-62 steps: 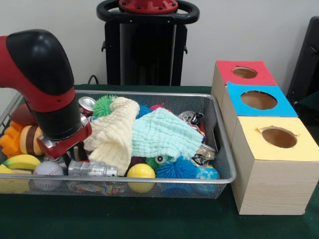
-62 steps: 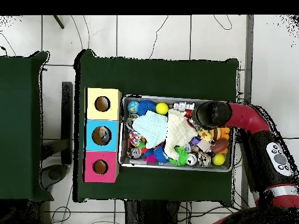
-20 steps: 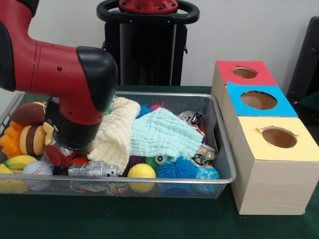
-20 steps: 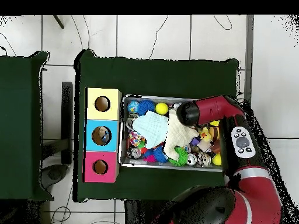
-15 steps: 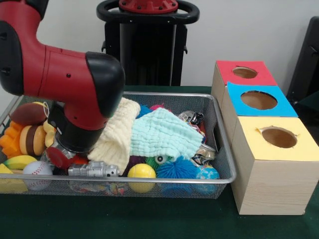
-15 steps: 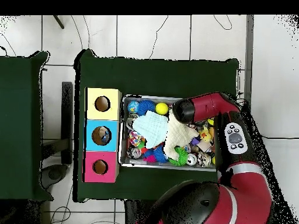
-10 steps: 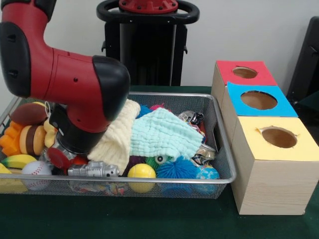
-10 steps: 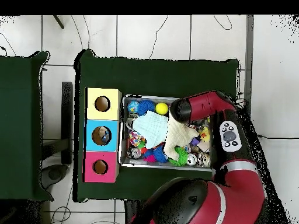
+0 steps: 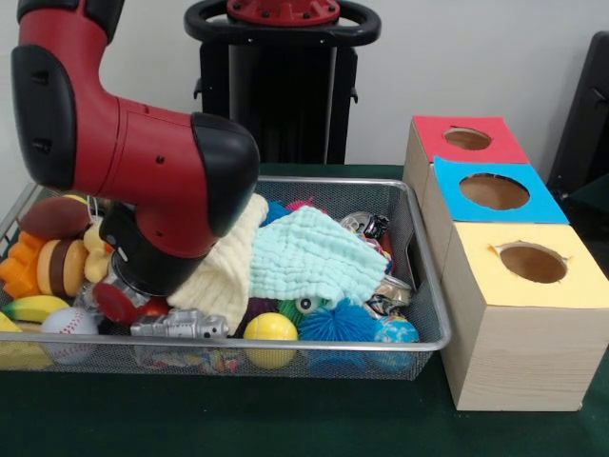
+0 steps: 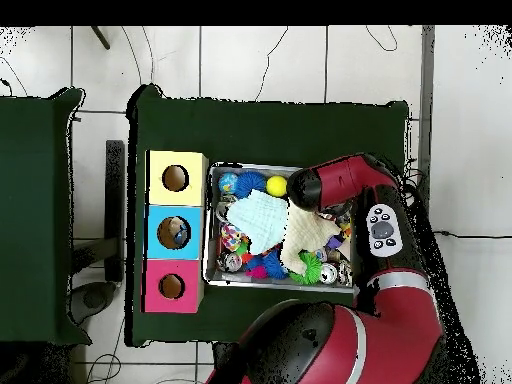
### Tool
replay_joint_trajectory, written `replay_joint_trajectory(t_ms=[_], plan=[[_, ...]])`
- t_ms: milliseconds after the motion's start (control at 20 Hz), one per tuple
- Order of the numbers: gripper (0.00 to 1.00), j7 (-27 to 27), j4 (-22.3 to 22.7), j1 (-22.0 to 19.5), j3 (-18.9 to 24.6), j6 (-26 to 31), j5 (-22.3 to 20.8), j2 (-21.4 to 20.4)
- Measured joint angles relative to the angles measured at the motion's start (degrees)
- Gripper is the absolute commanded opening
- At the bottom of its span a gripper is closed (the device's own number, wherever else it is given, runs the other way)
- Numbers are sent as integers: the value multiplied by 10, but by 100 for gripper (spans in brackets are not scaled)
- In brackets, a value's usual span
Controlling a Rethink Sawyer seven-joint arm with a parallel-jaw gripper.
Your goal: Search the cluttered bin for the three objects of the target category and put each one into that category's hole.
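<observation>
Green-covered tabletop [image 9: 285, 419]; wire-mesh bin [image 9: 423, 314] resting on it, three-hole wooden box [image 9: 519, 352] just beside the bin

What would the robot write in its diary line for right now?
arm: low over bin's toy end | hand: hidden | yellow cloth, mint cloth: on top | boxes: beside bin

so the arm [image 9: 133, 171] is red with black joints, the wire bin [image 9: 419, 286] is silver and stuffed with a pale yellow cloth [image 9: 226, 271], a mint cloth [image 9: 309, 252], a yellow ball [image 9: 269, 329] and a blue spiky ball [image 9: 340, 324], boxes [image 9: 519, 324] topped red, blue, yellow.
</observation>
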Motion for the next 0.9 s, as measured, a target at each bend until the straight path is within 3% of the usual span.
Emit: replay_joint_trajectory(t_ms=[250,300,900], plan=[[100,0,-2,2,-2,0,0,1],[0,0,-1,2,-2,3,0,2],[0,0,-18,2,-16,4,0,4]])
